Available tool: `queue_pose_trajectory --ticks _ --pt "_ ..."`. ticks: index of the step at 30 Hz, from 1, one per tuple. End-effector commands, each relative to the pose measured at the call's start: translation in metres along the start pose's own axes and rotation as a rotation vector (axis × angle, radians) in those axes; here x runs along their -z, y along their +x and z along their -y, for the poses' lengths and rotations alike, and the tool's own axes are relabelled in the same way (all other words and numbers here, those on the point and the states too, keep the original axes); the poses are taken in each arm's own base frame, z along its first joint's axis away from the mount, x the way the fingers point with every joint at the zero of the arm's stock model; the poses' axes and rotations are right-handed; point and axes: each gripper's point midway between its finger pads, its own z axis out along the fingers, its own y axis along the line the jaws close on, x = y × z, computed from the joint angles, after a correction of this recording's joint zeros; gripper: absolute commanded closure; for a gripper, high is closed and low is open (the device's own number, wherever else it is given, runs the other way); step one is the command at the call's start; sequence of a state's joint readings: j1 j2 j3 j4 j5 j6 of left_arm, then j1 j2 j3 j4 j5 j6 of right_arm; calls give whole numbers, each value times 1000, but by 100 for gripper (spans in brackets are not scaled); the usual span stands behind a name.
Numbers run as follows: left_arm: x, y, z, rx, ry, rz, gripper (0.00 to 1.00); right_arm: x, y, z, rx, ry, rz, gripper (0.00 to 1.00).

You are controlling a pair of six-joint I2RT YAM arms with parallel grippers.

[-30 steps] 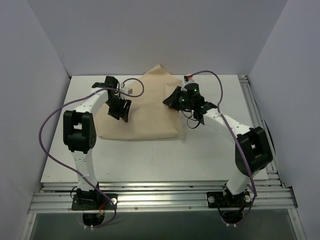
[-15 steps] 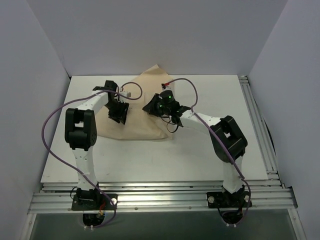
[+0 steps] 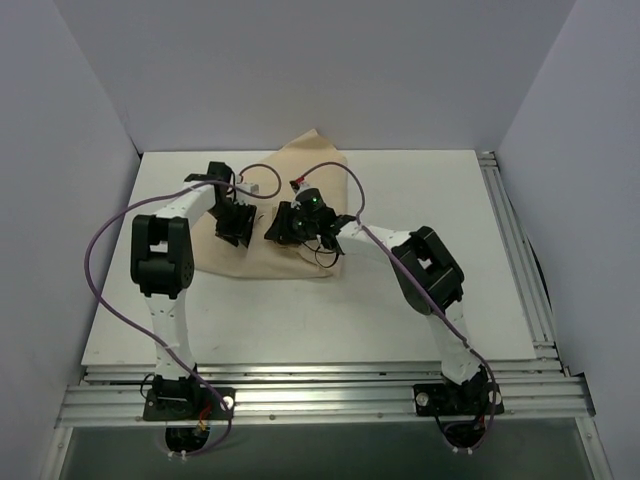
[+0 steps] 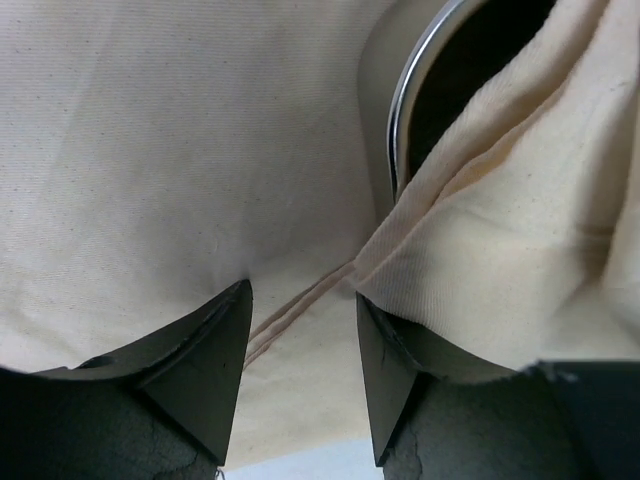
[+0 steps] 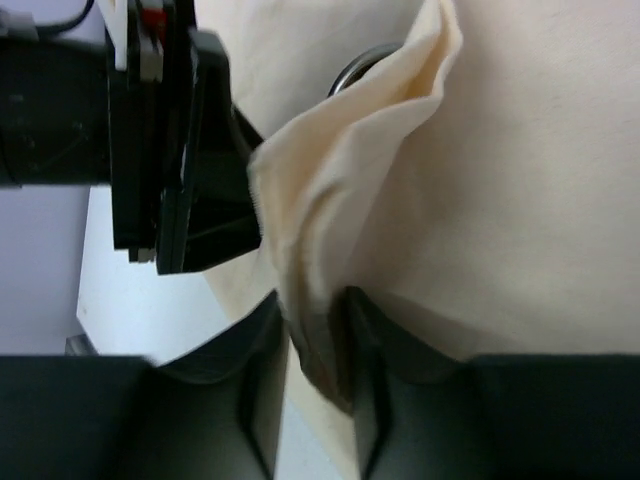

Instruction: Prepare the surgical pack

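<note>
The surgical pack shows as a tan cloth (image 3: 300,180) bundled at the back middle of the table. A shiny steel tray rim (image 4: 400,100) peeks out from under a fold, and the tray rim (image 5: 350,70) also shows in the right wrist view. My right gripper (image 3: 278,228) is shut on a bunched fold of the cloth (image 5: 330,200), which fills the gap in my right gripper (image 5: 315,305). My left gripper (image 3: 237,222) sits just left of it. In its own view the left gripper (image 4: 302,295) stands open over a hem, and the pulled fold drapes over its right finger (image 4: 385,370).
The white table (image 3: 300,310) stretches in front of the cloth to aluminium rails (image 3: 320,395) at the near edge. Grey walls close in on three sides. Purple cables (image 3: 100,250) loop off both arms. The left gripper's black body (image 5: 190,150) is close beside the right one.
My right gripper has swept left across the cloth, dragging its right edge over the middle until it reached the left gripper. The bundle is narrower. The left gripper barely moved.
</note>
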State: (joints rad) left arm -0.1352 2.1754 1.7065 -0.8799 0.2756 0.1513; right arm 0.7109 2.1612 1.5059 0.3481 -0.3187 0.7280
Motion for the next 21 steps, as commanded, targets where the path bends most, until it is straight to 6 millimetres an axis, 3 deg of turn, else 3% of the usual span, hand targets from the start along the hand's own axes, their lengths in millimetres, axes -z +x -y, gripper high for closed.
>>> queue_pose_trajectory --ticks 1,5,11,16,21 --pt "8 -31 15 -14 65 103 44 1 13 -49 71 -175 -49 72" --pt "29 -39 2 16 60 146 38 8 18 -55 124 -200 -67 61" --pt "72 -56 -19 55 50 236 28 23 18 -76 268 -208 -74 57" --pt "93 -67 -10 38 76 279 21 39 9 -85 340 -201 -71 56" --pt "121 -83 8 5 114 375 9 69 -9 -94 408 -163 -42 50"
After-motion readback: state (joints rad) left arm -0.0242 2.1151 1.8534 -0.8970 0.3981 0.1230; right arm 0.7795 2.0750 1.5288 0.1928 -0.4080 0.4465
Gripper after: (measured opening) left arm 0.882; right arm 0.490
